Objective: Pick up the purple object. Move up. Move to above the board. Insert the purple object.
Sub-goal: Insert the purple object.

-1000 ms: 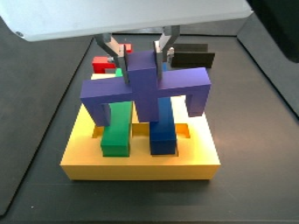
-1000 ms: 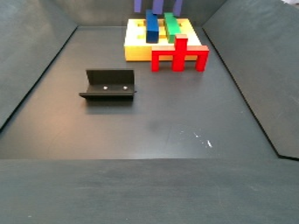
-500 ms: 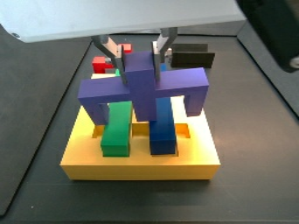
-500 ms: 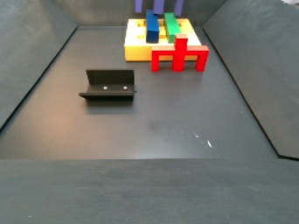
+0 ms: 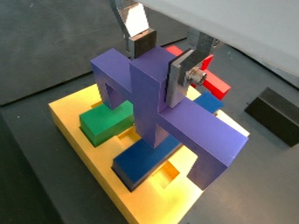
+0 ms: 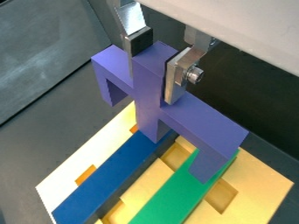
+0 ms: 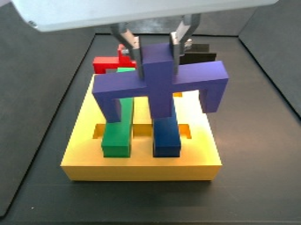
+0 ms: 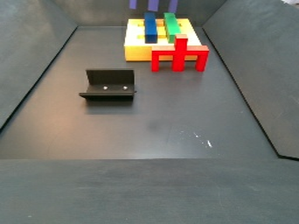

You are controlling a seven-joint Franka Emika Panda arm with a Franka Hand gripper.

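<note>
Since half a second ago the purple object (image 7: 163,88) sits higher in a side view: its bridge has risen and its two legs hang clear above the board (image 7: 141,160), where before they reached lower toward the slab. The gripper (image 7: 153,44) has risen with it. In the side view from the far end of the table, the purple object has moved slightly up and to the left.

The gripper (image 5: 163,61) is clamped on the top of the purple object's central upright bar, its silver fingers (image 6: 179,74) pressed against opposite faces of that bar. The purple object (image 6: 158,96) hangs directly below the gripper, upright, its central bar running vertically. Its long axis, the wide flat bridge, lies level and runs across the width of the board, with a leg pointing down at each end.

Below the gripper, the yellow board (image 5: 128,188) lies flat on the dark floor. A green block (image 7: 118,139) and a dark-blue bar (image 7: 166,139) rest in it side by side. Behind the gripper in a side view stand a red block (image 7: 109,63) and a small black block (image 7: 202,54). In a side view the fixture (image 8: 108,85) stands well apart from the gripper, on the open floor.

No brand, label or writing can be read anywhere.
</note>
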